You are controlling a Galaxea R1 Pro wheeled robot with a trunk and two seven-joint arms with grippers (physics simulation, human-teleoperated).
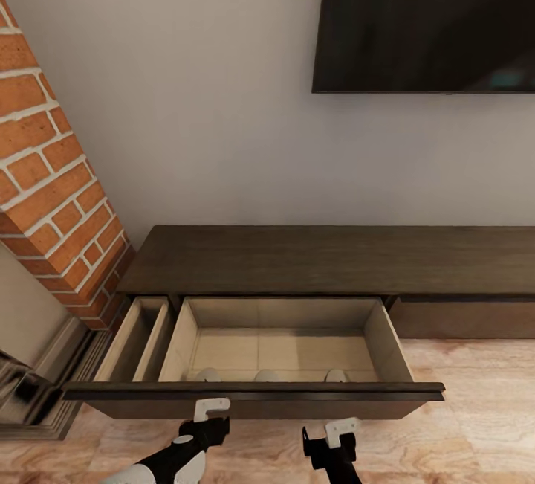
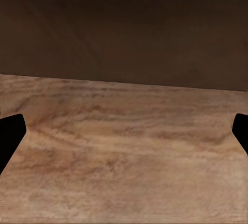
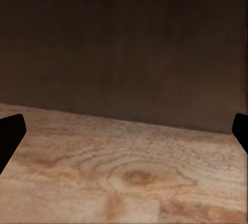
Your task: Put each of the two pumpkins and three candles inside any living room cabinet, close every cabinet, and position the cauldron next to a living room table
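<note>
Grippers: left gripper (image 1: 210, 415) and right gripper (image 1: 336, 436) low in front of the drawer front, both spread wide, holding nothing; wrist views show dark fingertips (image 2: 11, 133) far apart over wood floor (image 3: 129, 177).
Cabinet: dark console (image 1: 319, 257) under the TV (image 1: 431, 19); wide drawer (image 1: 286, 343) pulled fully out, narrow compartment at its left behind the same front.
Candles: three pale rounded tops (image 1: 266, 375) at the drawer's near edge, likely the candles, partly hidden.
Done: candles probably stowed.
Left: pumpkins to stow, drawers to shut, cauldron to put by the table.
</note>
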